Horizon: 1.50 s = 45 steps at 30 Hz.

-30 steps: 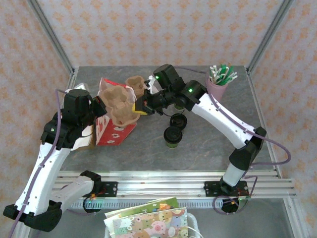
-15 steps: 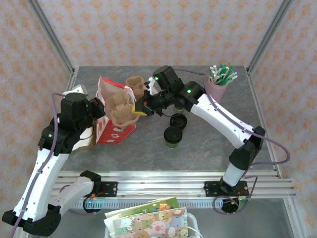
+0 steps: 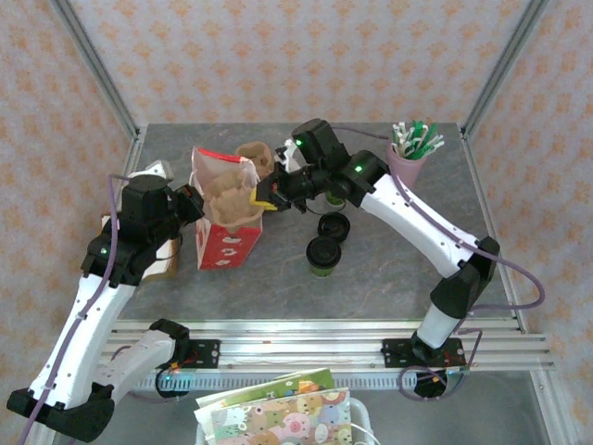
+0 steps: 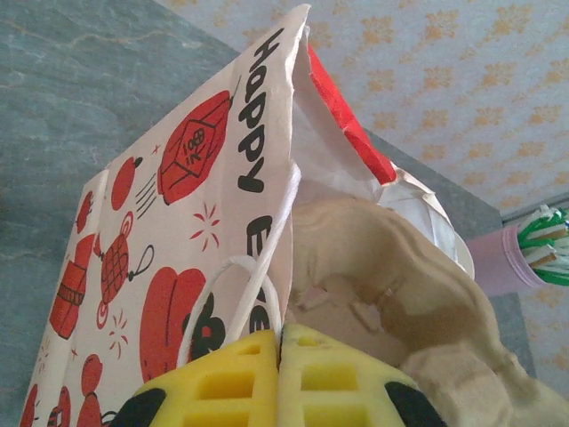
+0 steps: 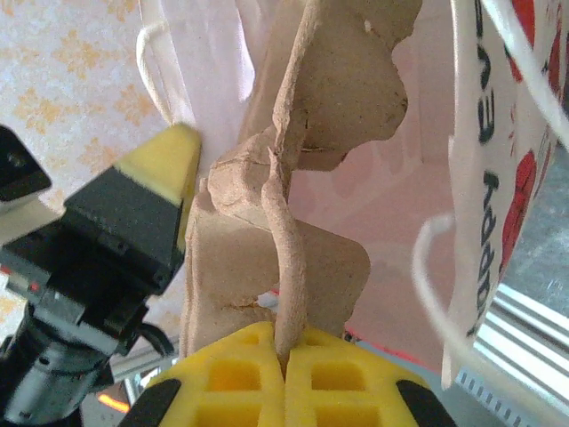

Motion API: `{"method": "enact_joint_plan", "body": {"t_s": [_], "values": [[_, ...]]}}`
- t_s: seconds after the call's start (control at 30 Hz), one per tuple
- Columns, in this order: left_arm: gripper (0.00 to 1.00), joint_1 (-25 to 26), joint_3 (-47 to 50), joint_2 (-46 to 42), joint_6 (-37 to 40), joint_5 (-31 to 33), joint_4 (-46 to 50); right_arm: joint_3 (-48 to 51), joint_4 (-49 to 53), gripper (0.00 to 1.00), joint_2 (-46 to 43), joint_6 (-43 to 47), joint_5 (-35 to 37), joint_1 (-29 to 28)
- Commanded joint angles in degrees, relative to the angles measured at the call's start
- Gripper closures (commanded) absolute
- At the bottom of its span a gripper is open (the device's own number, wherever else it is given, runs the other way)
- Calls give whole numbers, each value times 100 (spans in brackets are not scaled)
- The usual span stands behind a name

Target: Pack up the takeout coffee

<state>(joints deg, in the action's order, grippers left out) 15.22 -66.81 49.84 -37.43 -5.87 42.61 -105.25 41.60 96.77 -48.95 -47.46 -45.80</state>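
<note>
The takeout coffee (image 3: pixel 323 254), a green cup with a black lid, stands on the table to the right of the red-and-white paper bag (image 3: pixel 225 239). My left gripper (image 3: pixel 193 206) is shut on the bag's top edge beside its white handle; the left wrist view shows the bag (image 4: pixel 169 240) held at my left gripper (image 4: pixel 283 351). My right gripper (image 3: pixel 263 195) is shut on the rim of a brown pulp cup carrier (image 3: pixel 232 190) that sits in the bag's mouth. In the right wrist view the carrier (image 5: pixel 293 169) rises straight from my right gripper (image 5: pixel 284 349).
A loose black lid (image 3: pixel 332 225) lies just behind the coffee. A pink cup of straws (image 3: pixel 408 153) stands at the back right. A brown object (image 3: pixel 167 261) lies under the left arm. A colourful patterned bag (image 3: pixel 278 408) sits below the front rail.
The bag has swung more upright and shifted right with my left gripper. The carrier now sits lower in the bag's mouth. The coffee has not moved.
</note>
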Motion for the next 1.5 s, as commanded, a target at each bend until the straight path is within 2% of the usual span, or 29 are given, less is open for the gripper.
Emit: {"method": "enact_joint_plan", "body": {"t_s": [0.0,0.1,0.2,0.3,0.5,0.63,0.83,1.07,1.27,1.47], "values": [[100,-19,-157,-80,77,-462,36,-393,-222,100,261,-27,448,21],[100,-19,-175,-97,93,-603,113,-682,-68,100,498,53,692,1],[100,-19,-166,-149,68,-468,164,-1087,312,100,752,260,826,-79],[100,-19,-38,-209,-274,-479,12,-1322,713,100,870,477,1184,-225],[100,-19,665,-462,-1170,-1022,-881,-669,597,100,684,460,1798,-372],[100,-19,878,-585,-1260,-1034,-851,-358,511,100,669,445,1960,-418],[100,-21,1533,-1060,-1727,-999,-1073,-502,768,100,747,704,2407,-526],[100,-19,1552,-1234,-2028,-938,-1168,-1016,1060,100,872,986,2518,-674],[100,-15,1931,-1461,-2937,-1372,-2047,-1453,1361,100,936,1045,2654,-718],[100,-11,2050,-1531,-3195,-1497,-2082,-1483,1661,100,937,1183,2810,-715]]}}
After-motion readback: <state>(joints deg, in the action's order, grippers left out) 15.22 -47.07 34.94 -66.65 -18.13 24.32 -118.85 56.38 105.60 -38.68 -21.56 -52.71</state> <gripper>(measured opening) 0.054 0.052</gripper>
